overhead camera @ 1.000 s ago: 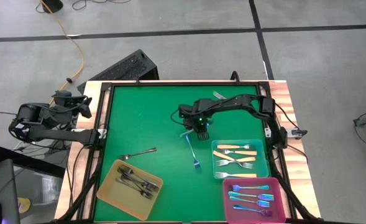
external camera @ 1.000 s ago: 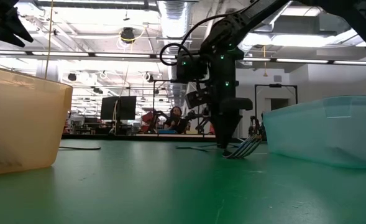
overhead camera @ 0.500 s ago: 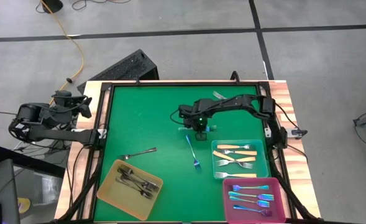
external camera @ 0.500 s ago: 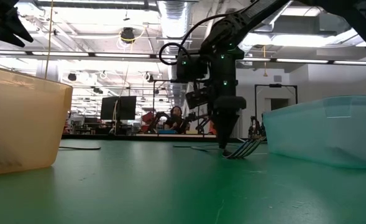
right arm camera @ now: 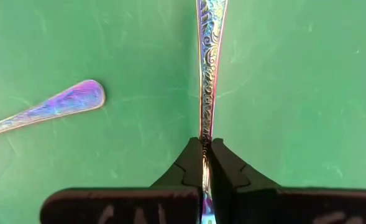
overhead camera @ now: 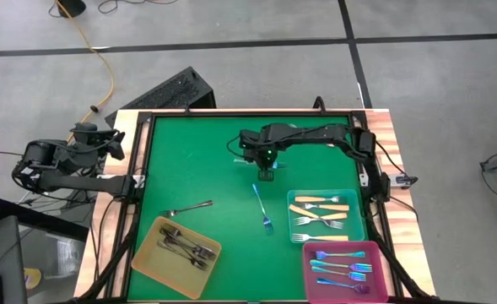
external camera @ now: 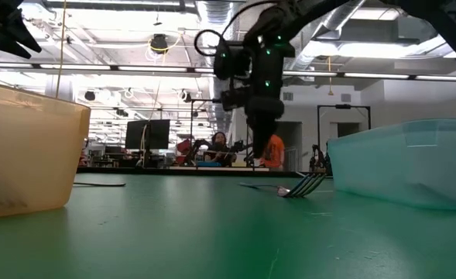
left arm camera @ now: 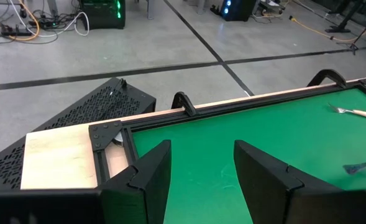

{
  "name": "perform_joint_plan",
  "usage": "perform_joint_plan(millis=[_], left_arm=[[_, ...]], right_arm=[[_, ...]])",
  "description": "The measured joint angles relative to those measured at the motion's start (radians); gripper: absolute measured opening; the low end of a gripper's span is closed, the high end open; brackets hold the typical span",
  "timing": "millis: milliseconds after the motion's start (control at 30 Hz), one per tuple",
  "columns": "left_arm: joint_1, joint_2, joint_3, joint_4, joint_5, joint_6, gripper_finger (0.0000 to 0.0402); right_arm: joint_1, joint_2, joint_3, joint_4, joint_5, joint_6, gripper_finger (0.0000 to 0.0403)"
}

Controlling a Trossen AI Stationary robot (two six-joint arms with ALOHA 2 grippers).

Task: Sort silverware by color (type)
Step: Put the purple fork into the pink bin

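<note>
- Since a second ago, the right gripper [overhead camera: 265,174] has risen off the green mat [overhead camera: 197,169] and drawn back from the trays, its fingers now pressed together on the handle of an iridescent blue-purple fork [right arm camera: 206,62].
- We judge the pinch narrow, on a slim, slick handle; the fork could pivot or slip out during the carry.
- A second iridescent handle [right arm camera: 52,107] lies just beside it; a low swing could knock it.
- The teal tray [overhead camera: 290,215] stands before the pink tray [overhead camera: 305,266]; hanging tines might snag its wall.
- The left gripper [left arm camera: 201,149] waits off the table's left edge, fingers spread.
</note>
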Motion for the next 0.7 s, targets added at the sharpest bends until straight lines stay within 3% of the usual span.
perform_joint_plan(millis=[700], left_arm=[[0.000,0.000,0.000,0.000,0.000,0.010,0.0158]], right_arm=[[0.059,-0.003,0.568,-0.244,-0.006,0.008,0.0027]])
